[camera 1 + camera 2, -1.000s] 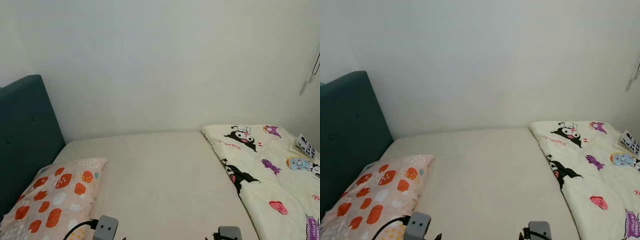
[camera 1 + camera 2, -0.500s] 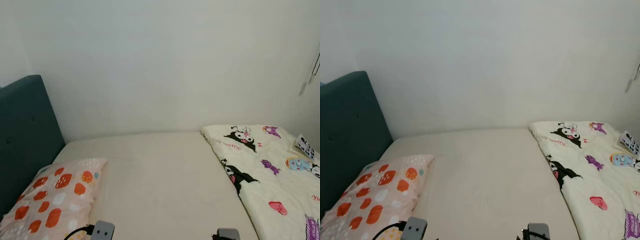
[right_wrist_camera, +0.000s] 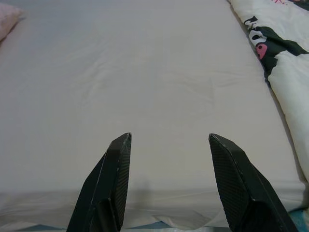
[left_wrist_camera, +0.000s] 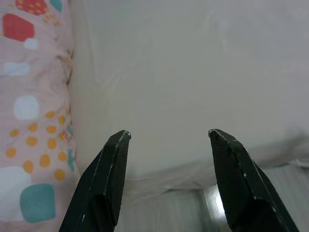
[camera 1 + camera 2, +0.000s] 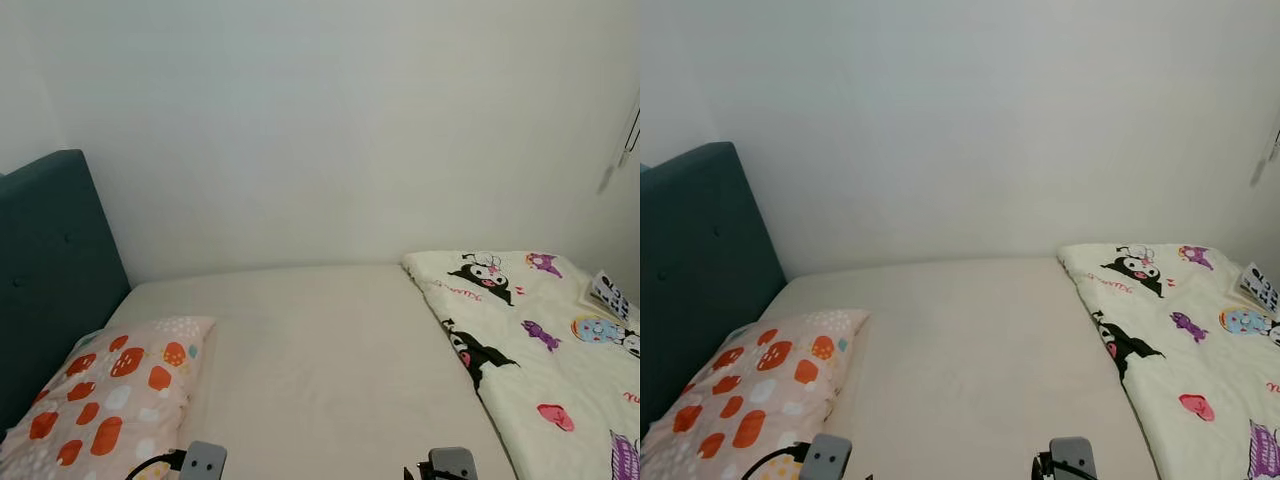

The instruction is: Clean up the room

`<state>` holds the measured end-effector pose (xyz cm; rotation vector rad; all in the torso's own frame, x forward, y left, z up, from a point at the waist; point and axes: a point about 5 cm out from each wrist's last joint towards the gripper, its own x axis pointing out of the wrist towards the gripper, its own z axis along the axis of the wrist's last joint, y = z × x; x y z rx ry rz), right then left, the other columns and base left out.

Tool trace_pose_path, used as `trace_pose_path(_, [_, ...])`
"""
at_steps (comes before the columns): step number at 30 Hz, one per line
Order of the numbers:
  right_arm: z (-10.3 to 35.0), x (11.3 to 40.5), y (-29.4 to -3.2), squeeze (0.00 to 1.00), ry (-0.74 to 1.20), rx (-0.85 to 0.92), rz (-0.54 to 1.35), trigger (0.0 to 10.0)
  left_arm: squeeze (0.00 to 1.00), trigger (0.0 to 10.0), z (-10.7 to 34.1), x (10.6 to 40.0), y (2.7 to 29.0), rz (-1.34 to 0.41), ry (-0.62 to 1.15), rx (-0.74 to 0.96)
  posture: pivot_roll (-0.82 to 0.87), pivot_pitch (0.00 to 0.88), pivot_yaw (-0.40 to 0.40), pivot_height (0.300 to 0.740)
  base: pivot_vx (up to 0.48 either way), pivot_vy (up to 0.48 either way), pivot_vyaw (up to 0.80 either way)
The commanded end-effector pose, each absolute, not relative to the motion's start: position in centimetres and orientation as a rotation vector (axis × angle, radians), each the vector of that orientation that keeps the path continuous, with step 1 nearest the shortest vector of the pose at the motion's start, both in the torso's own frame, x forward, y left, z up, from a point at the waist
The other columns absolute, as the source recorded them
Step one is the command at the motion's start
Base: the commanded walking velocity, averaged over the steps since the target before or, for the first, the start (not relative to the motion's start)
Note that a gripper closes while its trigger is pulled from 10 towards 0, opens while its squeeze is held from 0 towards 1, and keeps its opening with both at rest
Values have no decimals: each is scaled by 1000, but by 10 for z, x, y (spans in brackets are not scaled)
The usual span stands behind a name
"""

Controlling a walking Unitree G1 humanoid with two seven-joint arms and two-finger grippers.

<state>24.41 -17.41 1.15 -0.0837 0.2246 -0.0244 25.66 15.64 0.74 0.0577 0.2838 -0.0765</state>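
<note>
Bedding is the job here, as far as one can judge: the bed (image 5: 320, 350) shows bare sheet across its middle, a pillow (image 5: 105, 395) patterned with orange blots lies at the headboard (image 5: 50, 270) end by the near edge, and a cartoon-print blanket (image 5: 540, 350) lies spread flat over the foot end, its inner edge running from the wall side down to the near edge.

The left gripper (image 4: 166, 140) hangs over the near edge of the bed just beside the pillow, its fingers spread apart and holding nothing. The right gripper (image 3: 166, 145) hangs over the near edge farther along, nearer the blanket, its fingers likewise spread and empty.

The likely step is to draw the blanket across the bare sheet toward the pillow. To do that well, the right gripper should reach for the blanket's inner edge close to the near side of the bed and pinch only the blanket, not the sheet beneath. A second hold farther along that edge with the left would help it travel flat. Pull low and evenly, stopping short of the pillow.
</note>
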Motion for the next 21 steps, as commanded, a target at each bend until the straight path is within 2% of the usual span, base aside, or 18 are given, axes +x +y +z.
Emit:
trace_pose_path(1, [9,242,-173,0,235,-71,-24,10000,0,10000,7,254,157,-72,279,38,-33,87,12,740,0,0,0])
trace_pose_path(21, [2,235,-175,0,268,-62,-30,10000,0,10000,10,256,150,-135,264,60,-44,66,18,740,0,0,0])
